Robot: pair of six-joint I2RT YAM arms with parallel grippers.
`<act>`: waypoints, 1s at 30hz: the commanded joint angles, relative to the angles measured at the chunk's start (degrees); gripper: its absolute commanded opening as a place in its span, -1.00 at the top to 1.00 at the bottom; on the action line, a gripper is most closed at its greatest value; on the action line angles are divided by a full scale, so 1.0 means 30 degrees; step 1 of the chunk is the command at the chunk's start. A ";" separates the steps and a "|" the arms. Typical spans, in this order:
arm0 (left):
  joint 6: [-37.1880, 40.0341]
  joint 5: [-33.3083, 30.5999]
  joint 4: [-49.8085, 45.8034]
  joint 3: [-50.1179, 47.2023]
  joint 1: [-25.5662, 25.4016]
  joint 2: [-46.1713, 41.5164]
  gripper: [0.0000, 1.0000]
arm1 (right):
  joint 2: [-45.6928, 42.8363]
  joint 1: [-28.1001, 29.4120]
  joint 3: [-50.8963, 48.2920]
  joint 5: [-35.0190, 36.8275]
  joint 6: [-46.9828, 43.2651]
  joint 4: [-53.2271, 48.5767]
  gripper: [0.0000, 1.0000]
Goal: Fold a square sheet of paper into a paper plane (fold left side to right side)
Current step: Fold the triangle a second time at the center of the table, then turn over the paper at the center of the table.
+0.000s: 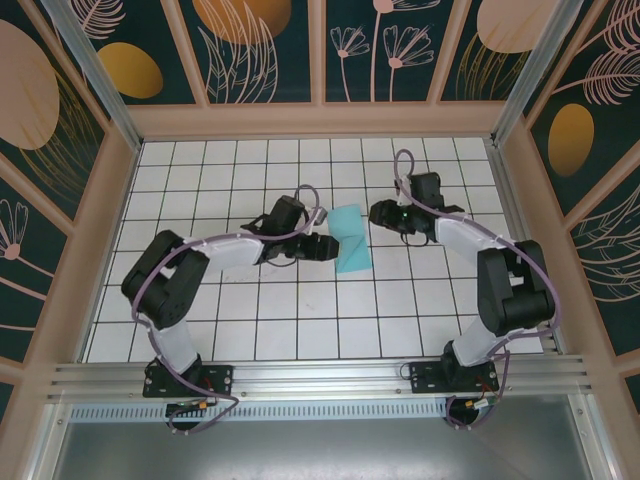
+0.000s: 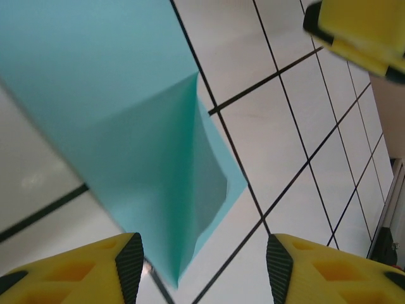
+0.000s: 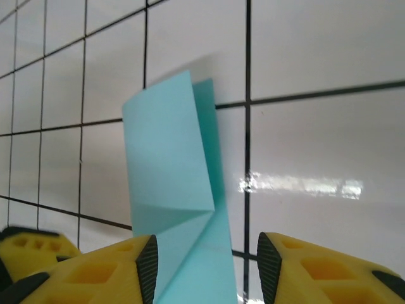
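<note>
Well, the square sheet of paper (image 1: 352, 240) lay folded into a narrow strip near the middle of the table (image 1: 300, 330), between my two grippers. One flap (image 3: 168, 152) stood a little off the layer beneath. From above, my left gripper (image 1: 322, 247) crowded the paper's left edge, and I could not tell whether a fingertip touched it. The left wrist view cut off one end of the paper. The right wrist view cut off the other between my fingers (image 3: 149, 266). My left gripper's jaws stood apart, pinching nothing. My right gripper (image 1: 380, 213), just beside the far right corner, was parted too, holding nothing.
</note>
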 commanded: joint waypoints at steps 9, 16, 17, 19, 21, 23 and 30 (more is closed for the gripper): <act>0.1456 -0.1105 -0.0822 0.2078 0.0029 0.2005 0.11 | -0.0648 -0.0049 -0.1410 -0.0894 -0.0133 0.0385 0.02; 0.1511 -0.2201 -0.0998 0.1755 0.0072 0.1770 0.52 | 0.0194 0.0518 -0.1646 -0.2800 0.1415 0.1910 0.03; 0.1511 -0.2291 -0.0972 0.1707 0.0094 0.1694 0.55 | 0.0383 0.0632 -0.1634 -0.2959 0.1669 0.2176 0.04; 0.1450 -0.2409 -0.0953 0.1579 0.0084 0.1568 0.61 | 0.0740 0.0805 -0.1631 -0.3385 0.2059 0.2785 0.04; 0.1421 -0.2568 -0.0961 0.1486 0.0129 0.1475 0.62 | 0.1204 0.1031 -0.1605 -0.3661 0.2393 0.3333 0.03; 0.1421 -0.2748 -0.1024 0.1398 0.0126 0.1419 0.67 | 0.1705 0.1305 -0.1375 -0.3897 0.2520 0.3600 0.04; 0.1333 -0.2984 -0.1057 0.1279 0.0199 0.1410 0.65 | 0.3355 0.2056 -0.0826 -0.4355 0.3147 0.4535 0.05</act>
